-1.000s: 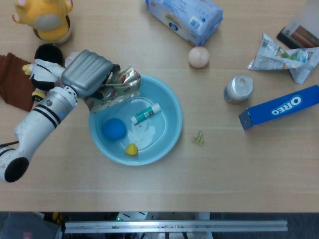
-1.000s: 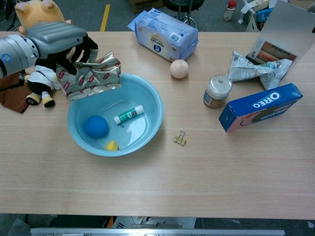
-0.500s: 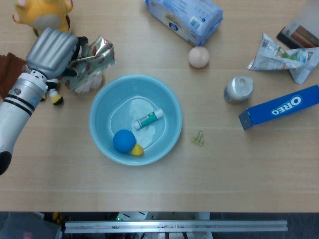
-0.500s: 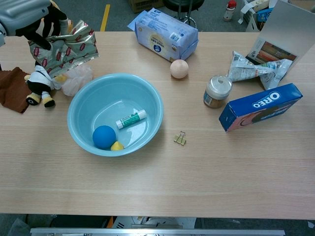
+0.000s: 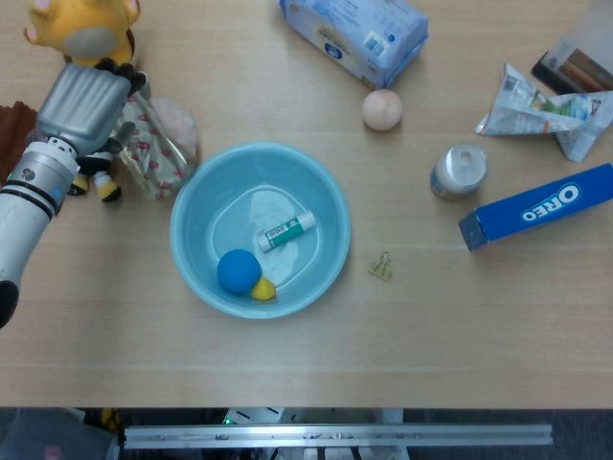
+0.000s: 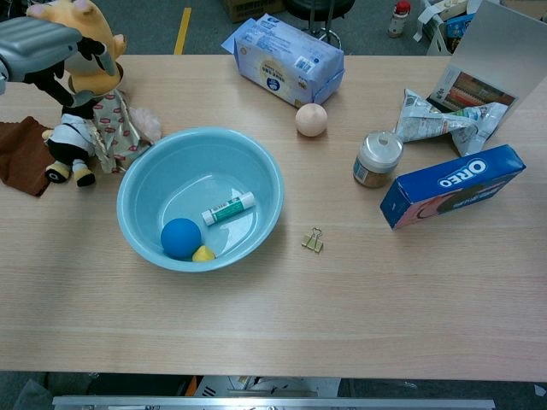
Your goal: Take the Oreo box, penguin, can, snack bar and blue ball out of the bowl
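- Left hand (image 5: 84,103) over the snack bar (image 5: 144,144) at the worktop's (image 5: 316,364) left edge, fingers loosely spread above the wrapper; can't tell if it still pinches it.
- Snack bar outside the bowl (image 5: 330,251), beside the penguin (image 6: 68,145).
- Blue ball (image 5: 238,270) inside the bowl.
- Oreo box (image 5: 541,206) and can (image 5: 458,170) well right.
- Chest view shows the penguin clearly; the head view mostly hides it.
- Right hand unseen.

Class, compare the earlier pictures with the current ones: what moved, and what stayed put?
The left hand carried the snack bar from the bowl's rim leftward to the table beside the penguin. The blue ball rolled toward the yellow piece. The can and Oreo box stayed put.
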`<move>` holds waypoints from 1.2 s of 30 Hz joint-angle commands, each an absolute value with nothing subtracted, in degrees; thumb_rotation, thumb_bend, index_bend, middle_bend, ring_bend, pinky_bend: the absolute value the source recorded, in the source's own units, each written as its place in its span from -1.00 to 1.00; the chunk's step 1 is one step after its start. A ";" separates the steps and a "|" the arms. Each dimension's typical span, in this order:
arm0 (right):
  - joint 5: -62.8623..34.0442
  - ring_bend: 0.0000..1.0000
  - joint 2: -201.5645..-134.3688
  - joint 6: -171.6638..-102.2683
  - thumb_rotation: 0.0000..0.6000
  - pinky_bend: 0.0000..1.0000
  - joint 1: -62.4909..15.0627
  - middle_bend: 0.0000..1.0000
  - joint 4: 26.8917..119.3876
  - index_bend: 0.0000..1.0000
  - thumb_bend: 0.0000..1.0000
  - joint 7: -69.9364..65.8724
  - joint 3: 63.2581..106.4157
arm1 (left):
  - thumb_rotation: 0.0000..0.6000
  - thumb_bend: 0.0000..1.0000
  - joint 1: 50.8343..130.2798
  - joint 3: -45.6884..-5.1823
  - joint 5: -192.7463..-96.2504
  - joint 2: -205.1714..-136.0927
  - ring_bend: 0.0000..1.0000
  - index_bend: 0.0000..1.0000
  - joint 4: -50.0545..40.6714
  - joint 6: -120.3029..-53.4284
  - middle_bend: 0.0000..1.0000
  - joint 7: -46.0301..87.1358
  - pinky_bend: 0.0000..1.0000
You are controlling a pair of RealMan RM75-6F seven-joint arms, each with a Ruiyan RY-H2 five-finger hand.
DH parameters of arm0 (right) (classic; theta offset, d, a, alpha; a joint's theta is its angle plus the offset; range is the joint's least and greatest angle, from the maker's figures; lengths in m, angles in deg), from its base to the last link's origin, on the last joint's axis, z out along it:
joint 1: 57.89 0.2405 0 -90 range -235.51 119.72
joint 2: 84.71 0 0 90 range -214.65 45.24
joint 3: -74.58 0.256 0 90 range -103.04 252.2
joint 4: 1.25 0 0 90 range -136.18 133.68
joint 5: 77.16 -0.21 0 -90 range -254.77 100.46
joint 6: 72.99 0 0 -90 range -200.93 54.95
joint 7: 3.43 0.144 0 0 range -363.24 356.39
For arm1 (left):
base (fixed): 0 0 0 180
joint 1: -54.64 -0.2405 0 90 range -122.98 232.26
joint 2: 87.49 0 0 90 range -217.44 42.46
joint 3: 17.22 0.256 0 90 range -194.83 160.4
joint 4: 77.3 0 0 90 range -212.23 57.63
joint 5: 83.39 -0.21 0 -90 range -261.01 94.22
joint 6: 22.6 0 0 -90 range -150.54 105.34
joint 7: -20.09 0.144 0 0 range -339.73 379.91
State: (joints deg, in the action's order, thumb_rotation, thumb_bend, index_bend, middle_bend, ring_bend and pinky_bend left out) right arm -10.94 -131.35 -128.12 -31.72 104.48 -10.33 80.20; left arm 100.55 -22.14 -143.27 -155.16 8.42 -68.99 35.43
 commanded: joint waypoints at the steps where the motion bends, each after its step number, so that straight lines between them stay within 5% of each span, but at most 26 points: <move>1: -10.86 -0.57 -131.49 -128.03 1.00 -0.06 -31.68 -0.42 104.40 -1.00 -0.41 -10.33 80.22 | 1.00 -0.20 100.59 -22.28 -142.87 -154.23 -0.64 -0.59 9.94 -68.75 -0.61 35.49 -0.22; 10: -9.31 -0.57 -131.87 -127.43 1.00 -0.06 -31.18 -0.42 104.89 -1.00 -0.41 -10.73 80.14 | 1.00 -0.20 98.73 -22.37 -148.15 -150.92 -0.64 -0.58 15.66 -71.65 -0.62 33.05 -0.22; 22: -7.63 -0.57 -131.57 -127.54 1.00 -0.06 -30.96 -0.40 105.74 -0.91 -0.41 -10.30 80.33 | 1.00 -0.20 96.86 -19.48 -157.36 -145.13 -0.48 -0.23 23.19 -70.58 -0.39 29.44 -0.20; 36: -5.85 -0.57 -132.19 -126.82 1.00 -0.04 -30.44 -0.40 105.62 -0.89 -0.41 -9.26 80.35 | 1.00 -0.28 97.16 -16.98 -164.98 -143.06 -0.46 -0.35 28.09 -67.36 -0.36 27.31 -0.20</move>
State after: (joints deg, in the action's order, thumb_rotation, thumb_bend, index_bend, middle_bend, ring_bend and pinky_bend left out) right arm -6.01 -132.11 -126.91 -30.57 105.53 -9.30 80.30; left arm 97.48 -16.91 -164.75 -142.98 28.07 -66.76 27.57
